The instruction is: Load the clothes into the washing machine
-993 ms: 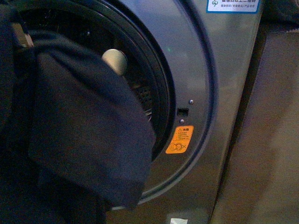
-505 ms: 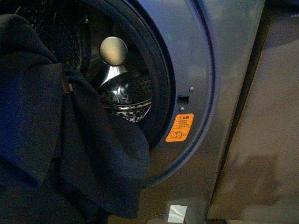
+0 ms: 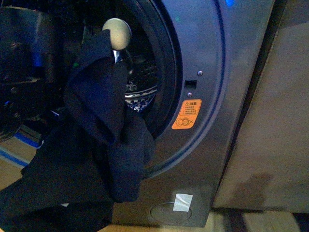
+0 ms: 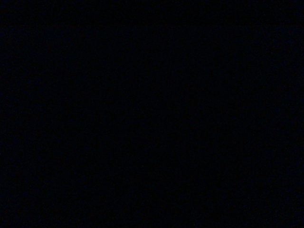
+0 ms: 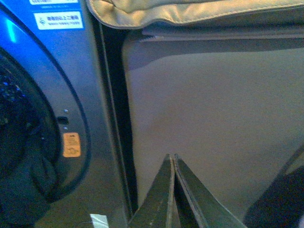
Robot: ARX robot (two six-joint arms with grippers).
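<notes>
Hanging half in and half out, the dark navy garment [image 3: 96,145] lay draped over the lower porthole lip of the grey washing machine [image 3: 227,72]. Its upper fold reached up just beside a pale round knob [image 3: 117,33], while its bulk sagged down the machine's front, outside the perforated steel drum [image 3: 142,87]. The left wrist view was dark and the left gripper did not show in the front view, so whether it held the cloth could not be told. The step in hand looked to be feeding the rest inside. That would go best by gathering the low-hanging bulk from beneath and lifting it over the lip, deep into the drum, since floppy fabric prodded only at the top would likely slide back out. No cloth was to be left trailing across the dark door seal [image 3: 166,72] near the orange warning sticker [image 3: 186,115]. Further right, the right gripper [image 5: 171,159] was clenched on nothing before the plain beige panel [image 5: 213,118], well apart from the garment.
</notes>
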